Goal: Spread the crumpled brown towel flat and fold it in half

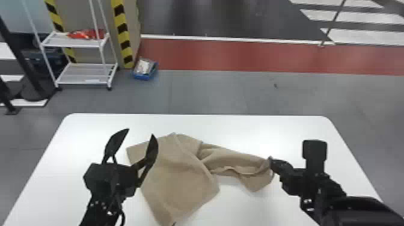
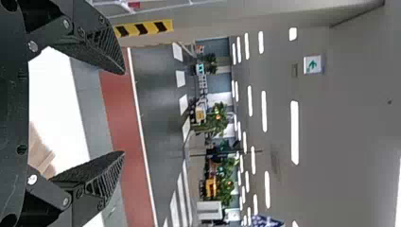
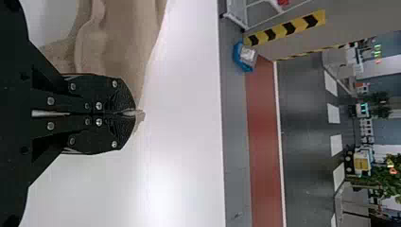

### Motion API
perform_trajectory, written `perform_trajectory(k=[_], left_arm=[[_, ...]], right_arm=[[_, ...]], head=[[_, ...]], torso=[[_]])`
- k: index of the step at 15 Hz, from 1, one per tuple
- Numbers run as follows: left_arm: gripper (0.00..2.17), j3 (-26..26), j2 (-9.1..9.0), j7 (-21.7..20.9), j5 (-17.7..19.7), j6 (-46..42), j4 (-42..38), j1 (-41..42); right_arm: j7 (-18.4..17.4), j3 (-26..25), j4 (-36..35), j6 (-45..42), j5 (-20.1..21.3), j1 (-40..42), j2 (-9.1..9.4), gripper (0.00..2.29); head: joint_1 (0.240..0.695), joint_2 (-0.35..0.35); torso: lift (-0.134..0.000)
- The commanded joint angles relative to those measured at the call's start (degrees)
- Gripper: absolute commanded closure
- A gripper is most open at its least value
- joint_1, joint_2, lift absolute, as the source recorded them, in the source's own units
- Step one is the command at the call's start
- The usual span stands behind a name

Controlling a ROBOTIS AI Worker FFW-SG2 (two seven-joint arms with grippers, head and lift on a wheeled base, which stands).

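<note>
Step in hand, we judge, is spreading: on the white table (image 1: 90, 129) the brown towel (image 1: 177, 171) lies part flat, part bunched and overlapped, its right end pinched by the right gripper (image 3: 135, 113), while the left gripper (image 1: 140, 132) stands spread near its left part. Next, in our judgement, the left gripper should take a free edge for opening the folds. We count one table, one towel, two grippers.

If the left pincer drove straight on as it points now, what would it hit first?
Way looks free: the left pincer points over the table and out above the grey floor, though its exact height is unclear.
</note>
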Motion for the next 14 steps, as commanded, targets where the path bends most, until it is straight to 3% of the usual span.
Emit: perform_trajectory(k=[1, 3, 5, 7, 11, 13, 14], left_arm=[[0.55, -7.56, 1.49, 3.71, -0.88, 2.52, -0.01, 0.73], [0.74, -12.39, 1.49, 6.87, -1.32, 5.68, -0.01, 0.38], [1.07, -17.32, 1.13, 8.11, -1.5, 11.83, 0.26, -0.68], [1.07, -21.27, 0.61, 8.11, -2.38, 14.82, 2.8, -2.52], [1.07, -26.02, -2.29, 8.19, -5.1, 17.99, 10.54, -6.22], [1.05, -31.12, -3.08, 11.97, -5.45, 19.57, 14.93, -8.94], [0.81, -31.99, -4.14, 13.2, -5.63, 19.22, 16.95, -9.56]], right_arm=[[-1.05, -0.5, 4.68, -2.39, 6.23, -0.1, 0.83, 1.26], [-1.32, -2.61, 8.28, -6.43, 7.02, -0.54, 0.83, 1.26], [-1.23, -3.75, 9.25, -7.84, 7.02, -0.19, 0.83, 1.26], [-1.14, -3.84, 9.25, -9.07, 6.58, 0.52, 0.83, 1.26], [-0.96, -3.75, 9.25, -11.53, 5.97, 2.01, 0.92, 1.26], [-0.7, -4.36, 9.42, -13.29, 5.09, 3.24, 0.92, 1.26], [-0.17, -5.24, 10.3, -13.46, 4.91, 3.42, 0.92, 1.26]], head=[[0.695, -0.129], [0.695, -0.216], [0.695, -0.276], [0.695, -0.35], [0.695, -0.35], [0.695, -0.35], [0.695, -0.35]], torso=[[0.0], [0.0], [0.0], [0.0], [0.0], [0.0], [0.0]])
